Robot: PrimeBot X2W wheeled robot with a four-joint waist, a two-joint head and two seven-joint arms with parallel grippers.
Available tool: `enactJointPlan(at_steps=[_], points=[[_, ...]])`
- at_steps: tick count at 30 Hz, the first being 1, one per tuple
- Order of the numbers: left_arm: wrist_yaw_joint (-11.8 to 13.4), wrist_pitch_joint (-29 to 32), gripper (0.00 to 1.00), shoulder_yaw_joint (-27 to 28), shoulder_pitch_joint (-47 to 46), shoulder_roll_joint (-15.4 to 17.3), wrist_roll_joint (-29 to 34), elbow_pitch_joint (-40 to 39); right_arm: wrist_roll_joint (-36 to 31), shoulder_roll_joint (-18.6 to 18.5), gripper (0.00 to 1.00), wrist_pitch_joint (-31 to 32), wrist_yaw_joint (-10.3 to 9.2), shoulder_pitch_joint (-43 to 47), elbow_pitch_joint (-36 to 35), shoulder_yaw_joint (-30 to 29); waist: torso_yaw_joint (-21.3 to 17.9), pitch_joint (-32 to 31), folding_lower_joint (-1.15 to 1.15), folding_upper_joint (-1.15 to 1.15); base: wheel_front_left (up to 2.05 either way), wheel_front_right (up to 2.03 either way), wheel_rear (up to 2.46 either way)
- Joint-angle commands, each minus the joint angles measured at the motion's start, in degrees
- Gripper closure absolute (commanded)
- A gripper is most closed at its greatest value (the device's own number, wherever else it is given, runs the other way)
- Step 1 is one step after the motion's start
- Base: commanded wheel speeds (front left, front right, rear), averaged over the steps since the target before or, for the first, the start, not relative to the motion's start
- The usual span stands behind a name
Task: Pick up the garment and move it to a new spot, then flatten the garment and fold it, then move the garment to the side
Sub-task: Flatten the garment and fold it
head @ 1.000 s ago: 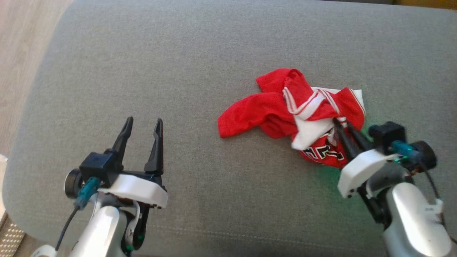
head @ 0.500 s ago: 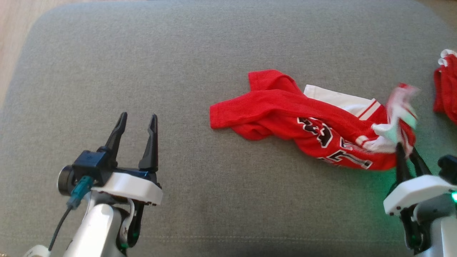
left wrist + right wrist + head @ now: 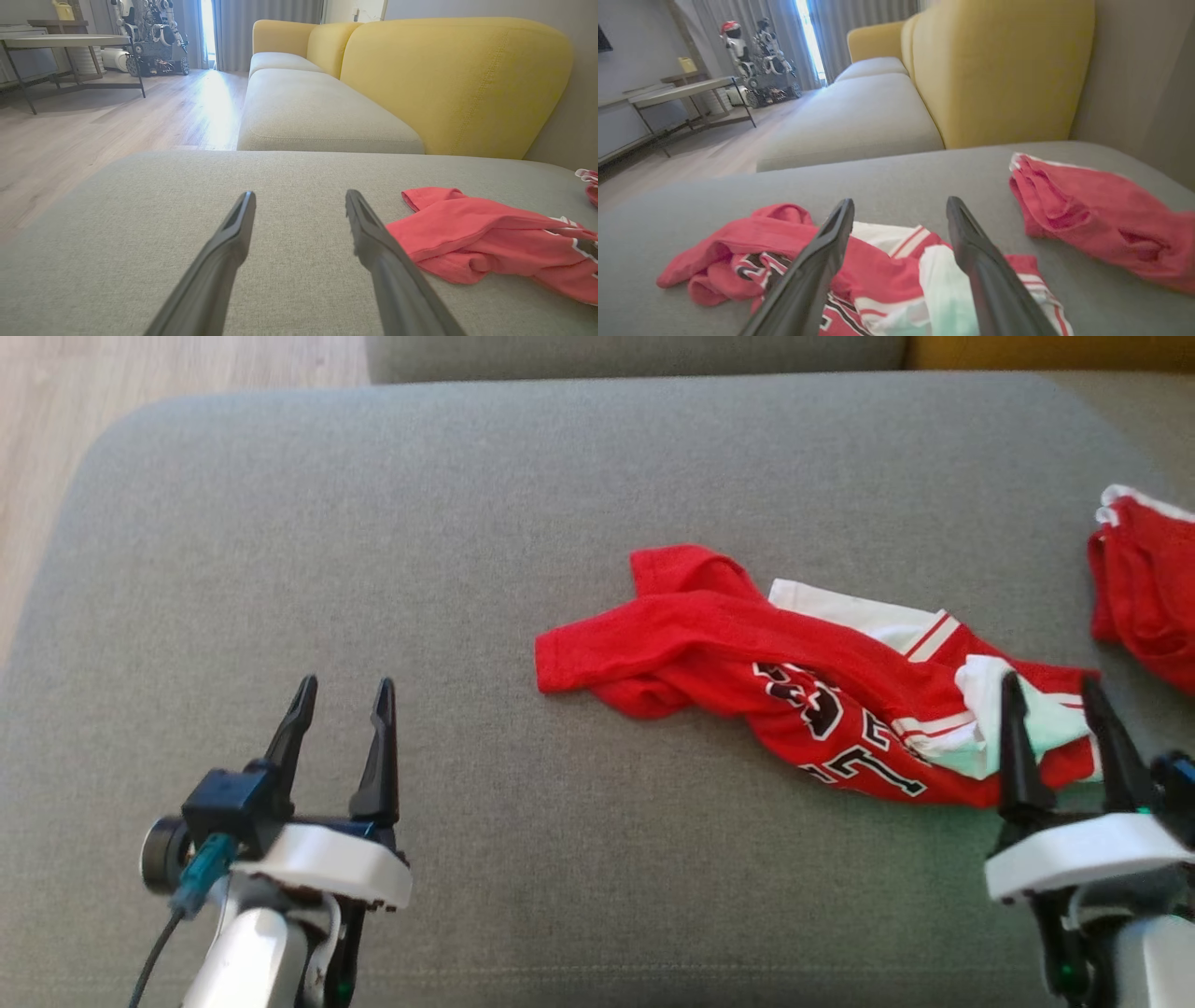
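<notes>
Right gripper [image 3: 1047, 683], in the head view, stands wide open with nothing held, its two fingers rising over the near right end of the garment [image 3: 709, 625], where the white trim bunches; whether they touch the cloth I cannot tell. Left gripper [image 3: 345, 683] is open and empty too, well apart from the garment on the near left of the seat cushion [image 3: 373, 523]. The garment lies right of centre, drawn out long but twisted and rumpled, so I judge the placing about done, while flattening, folding and moving it aside are all left. A second red cloth [image 3: 1144, 569] lies at the far right, near the garment's right end, and the floor [image 3: 56, 411] begins past the cushion's left edge. In the left wrist view the left gripper [image 3: 300, 193] points across bare cushion, with the garment [image 3: 467, 233] just right of its right finger and a yellow backrest [image 3: 458, 79] beyond; that left half looks like ample room for spreading. In the right wrist view the right gripper [image 3: 900, 200] frames the striped white end of the garment [image 3: 775, 231], and the second red cloth [image 3: 1087, 205] crowds the right, so spreading that way risks tangling the two.
</notes>
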Motion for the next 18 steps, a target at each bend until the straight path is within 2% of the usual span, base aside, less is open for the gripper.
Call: enactJointPlan(at_steps=[1, 8, 18], points=[[0.6, -0.7, 0.00, 2.5, -1.4, 1.0, 0.4, -2.1, -0.6, -0.4, 0.00, -0.4, -0.04, -0.8, -2.9, 2.2, -0.3, -0.9, 0.00, 0.00, 0.00, 0.00, 0.00], [1.2, -0.3, 0.00, 1.9, 2.2, 1.6, 0.6, -2.5, -3.5, -0.4, 0.00, 2.2, -0.04, 1.9, -6.3, 6.9, -0.7, -4.5, 0.00, 0.00, 0.00, 0.00, 0.00], [1.8, 1.1, 0.00, 0.9, 4.5, 1.8, 0.3, -4.0, -2.8, -0.3, 0.00, 3.4, -0.04, 4.8, -7.6, 8.2, -1.0, -5.9, 0.00, 0.00, 0.00, 0.00, 0.00]])
